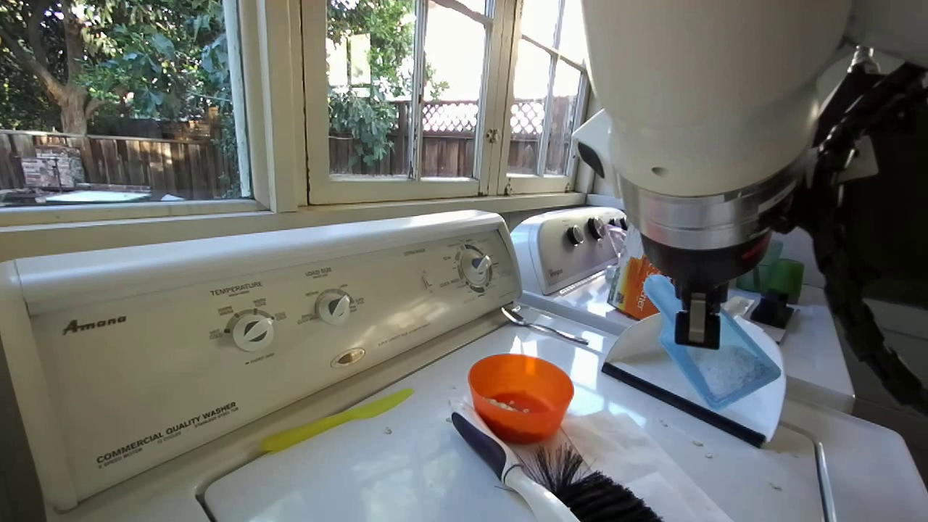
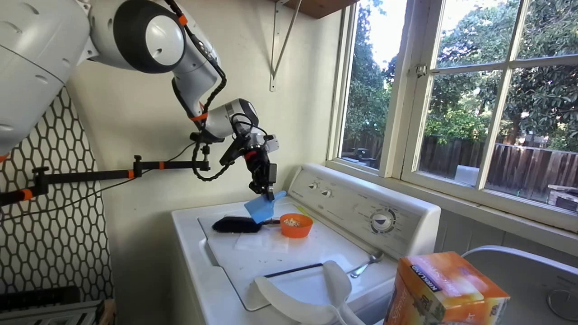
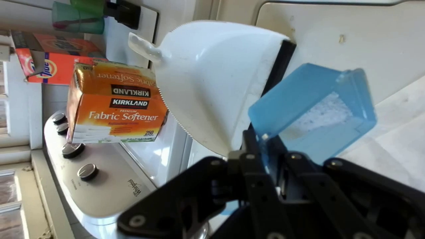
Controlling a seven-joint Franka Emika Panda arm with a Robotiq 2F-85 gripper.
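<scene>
My gripper [image 3: 262, 142] is shut on a translucent blue scoop [image 3: 289, 96], its fingers pinching the scoop's side wall near the handle. White powder [image 3: 327, 114] lies inside the scoop. In an exterior view the scoop [image 1: 678, 362] hangs tilted from the gripper [image 1: 698, 330], its handle up. Both exterior views show it raised above the washer top. In another exterior view the scoop [image 2: 259, 208] is above the black-bristled brush [image 2: 237, 224] and close to the orange bowl [image 2: 295, 231], which has small pale bits inside. The fingers partly hide the scoop's grip area.
A white dustpan [image 3: 212, 73] with a black lip lies on the washer. A spoon [image 1: 547, 328], a yellow-green knife [image 1: 337, 420] and white paper [image 1: 631, 464] lie there too. A fabric softener box [image 3: 116, 113], a Tide box [image 3: 63, 63] and green cups [image 3: 78, 21] stand beyond.
</scene>
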